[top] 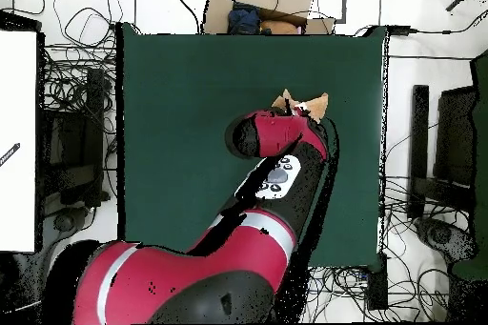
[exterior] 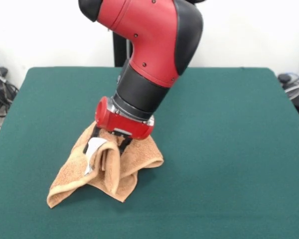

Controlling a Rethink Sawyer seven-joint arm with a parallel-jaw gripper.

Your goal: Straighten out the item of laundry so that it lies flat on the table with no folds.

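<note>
The orange-tan towel (exterior: pixel 109 167) lies crumpled on the green table (exterior: pixel 229 124), left of centre and toward the front edge. Its middle is drawn up into a peak, and folds hang down to the cloth around it. A white tag (exterior: pixel 94 148) shows on the peak. My gripper (exterior: pixel 109 142) points down into that peak and is shut on the towel. In the overhead view the arm covers the gripper, and only a bit of towel (top: pixel 307 105) shows past the wrist on the table (top: pixel 191 102).
The black pedestal post (exterior: pixel 120 50) stands at the table's far edge. Cables (exterior: pixel 0 89) lie on the floor at both sides. A cardboard box (top: pixel 272 2) sits beyond the table's edge in the overhead view.
</note>
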